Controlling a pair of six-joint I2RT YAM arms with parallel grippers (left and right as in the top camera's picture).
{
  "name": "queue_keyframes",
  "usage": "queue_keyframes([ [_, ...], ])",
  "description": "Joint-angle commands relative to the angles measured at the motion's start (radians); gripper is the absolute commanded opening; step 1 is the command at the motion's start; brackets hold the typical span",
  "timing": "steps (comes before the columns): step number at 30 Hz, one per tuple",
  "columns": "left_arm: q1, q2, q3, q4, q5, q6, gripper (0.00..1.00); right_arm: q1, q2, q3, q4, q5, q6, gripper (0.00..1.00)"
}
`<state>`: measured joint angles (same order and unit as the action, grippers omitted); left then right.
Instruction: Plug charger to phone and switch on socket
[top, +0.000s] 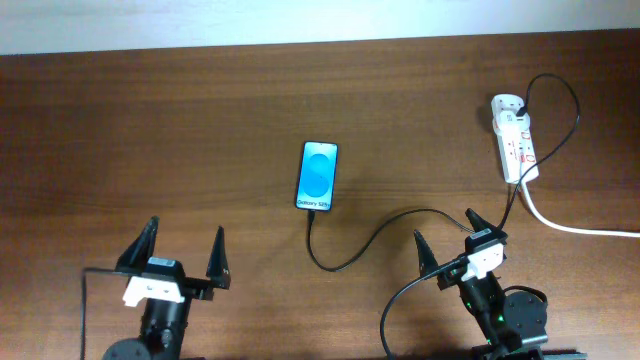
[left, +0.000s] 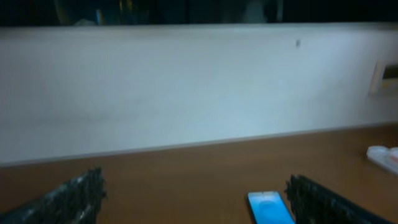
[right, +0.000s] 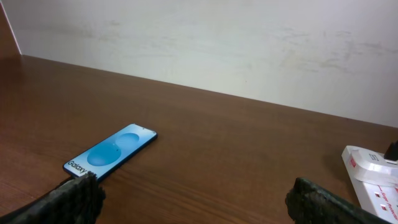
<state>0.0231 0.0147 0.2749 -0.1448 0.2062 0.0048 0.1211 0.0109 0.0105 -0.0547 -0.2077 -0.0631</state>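
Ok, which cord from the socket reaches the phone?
The thin black charger, curving over to the phone's bottom edge; the thick white cord runs from the socket off the picture's right edge.

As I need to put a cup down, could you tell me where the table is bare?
Bare: the wide stretch left of the phone, beyond the left tool. Crowded: the right, where charger, socket and white cord lie.

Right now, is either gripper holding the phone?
No, the phone lies flat on the table, apart from the left gripper and right gripper, both open.
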Motion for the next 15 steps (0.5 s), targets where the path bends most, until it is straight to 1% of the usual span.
queue_keyframes([
  [1,0.006,-0.01,-0.144,0.144,0.011,-0.034,0.99,-0.004,-0.007,-0.005,-0.006,-0.005,0.005,0.98],
  [2,0.006,-0.01,-0.197,0.22,0.011,-0.07,0.99,-0.004,-0.007,-0.005,-0.006,-0.005,0.005,0.98],
  [4,0.006,-0.01,-0.262,0.357,0.014,-0.08,0.99,-0.004,-0.008,-0.005,-0.006,-0.005,0.005,0.98],
  [6,0.006,-0.01,-0.266,0.385,-0.002,-0.079,0.99,-0.004,-0.007,-0.005,-0.006,-0.005,0.005,0.98],
  [9,0.006,-0.01,-0.266,0.257,0.011,-0.08,0.99,-0.004,-0.007,-0.005,-0.006,-0.005,0.005,0.98],
  [11,0.006,-0.01,-0.266,0.077,0.046,-0.08,0.99,-0.004,-0.008,-0.005,-0.006,-0.005,0.005,0.99],
  [15,0.005,-0.01,-0.266,0.083,0.048,-0.079,0.99,-0.004,-0.007,-0.005,-0.006,-0.005,0.005,0.98],
])
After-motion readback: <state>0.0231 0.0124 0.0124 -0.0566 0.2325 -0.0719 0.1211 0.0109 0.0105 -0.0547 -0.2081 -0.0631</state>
